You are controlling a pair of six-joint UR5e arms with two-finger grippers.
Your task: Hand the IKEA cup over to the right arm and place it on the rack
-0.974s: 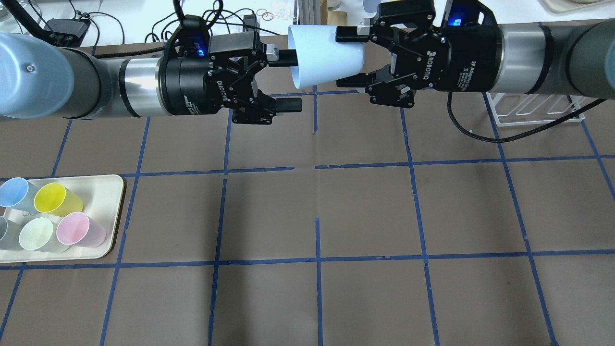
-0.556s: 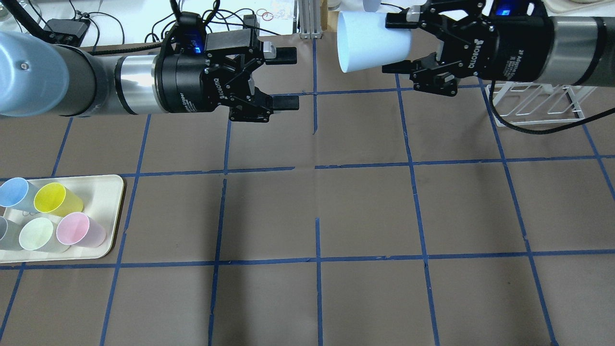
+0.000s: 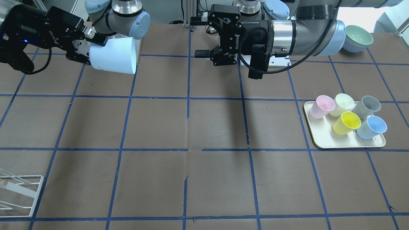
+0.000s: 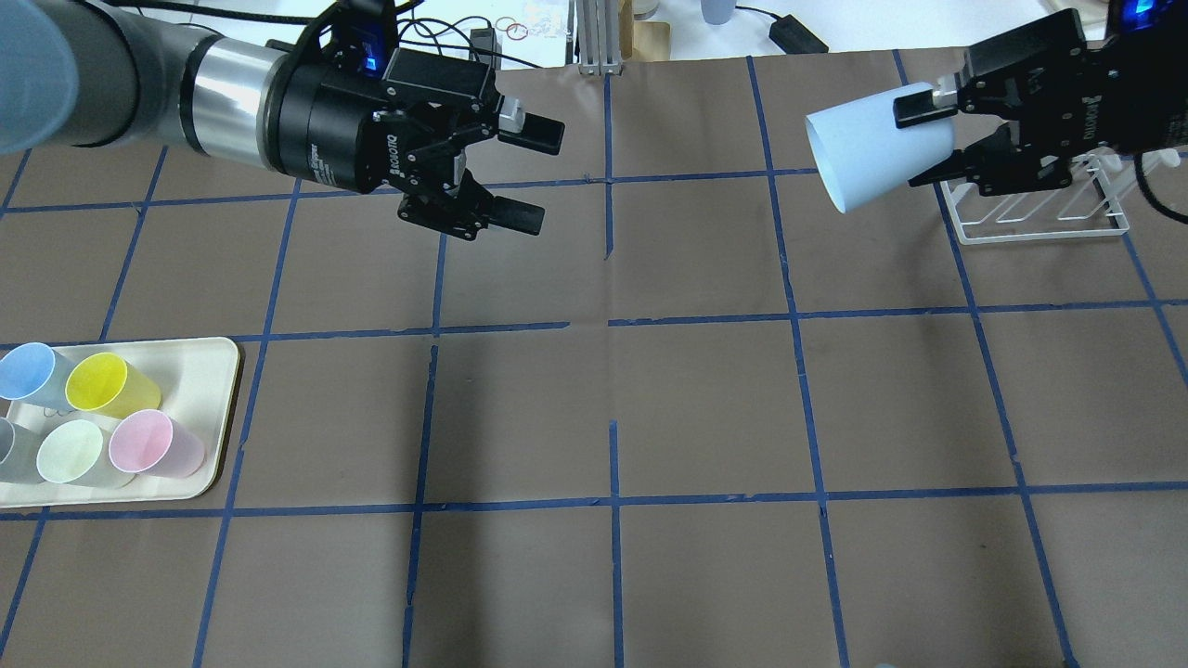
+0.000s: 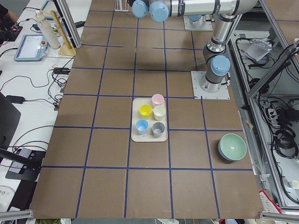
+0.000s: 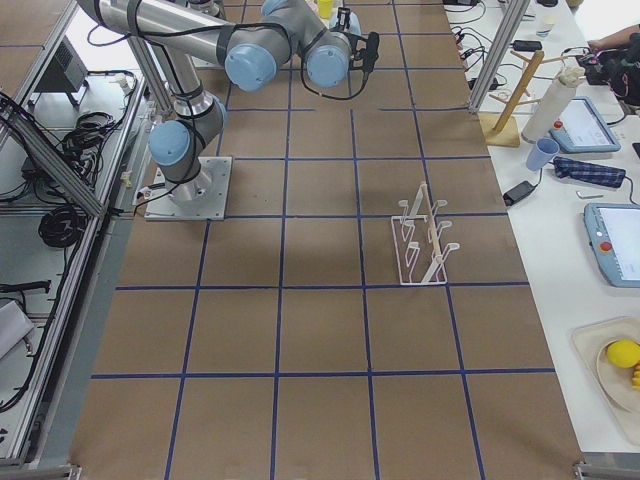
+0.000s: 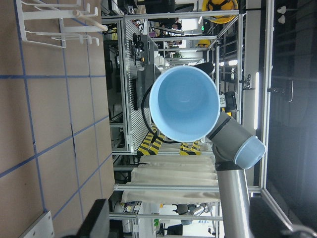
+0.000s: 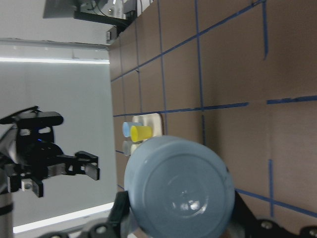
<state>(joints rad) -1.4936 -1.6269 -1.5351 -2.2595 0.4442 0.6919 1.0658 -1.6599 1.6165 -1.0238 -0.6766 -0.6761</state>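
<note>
The IKEA cup (image 4: 872, 158) is pale blue and lies on its side in the air, mouth toward the left arm. My right gripper (image 4: 923, 144) is shut on its base end, just left of the white wire rack (image 4: 1039, 218). The front view shows the same cup (image 3: 113, 56) in the right gripper (image 3: 92, 49). The right wrist view shows the cup's base (image 8: 178, 191) between the fingers. My left gripper (image 4: 534, 176) is open and empty, well to the cup's left. The left wrist view looks into the cup's mouth (image 7: 184, 104).
A cream tray (image 4: 200, 371) at the near left holds several cups, among them a second blue cup (image 4: 28, 371) and a yellow cup (image 4: 102, 385). Stacked bowls (image 3: 358, 38) stand beside the left arm's base. Cables and clutter lie past the table's far edge.
My right gripper has carried the cup to the right, away from the left gripper and slightly down toward the rack. My left gripper stays open and has drawn back a little.
</note>
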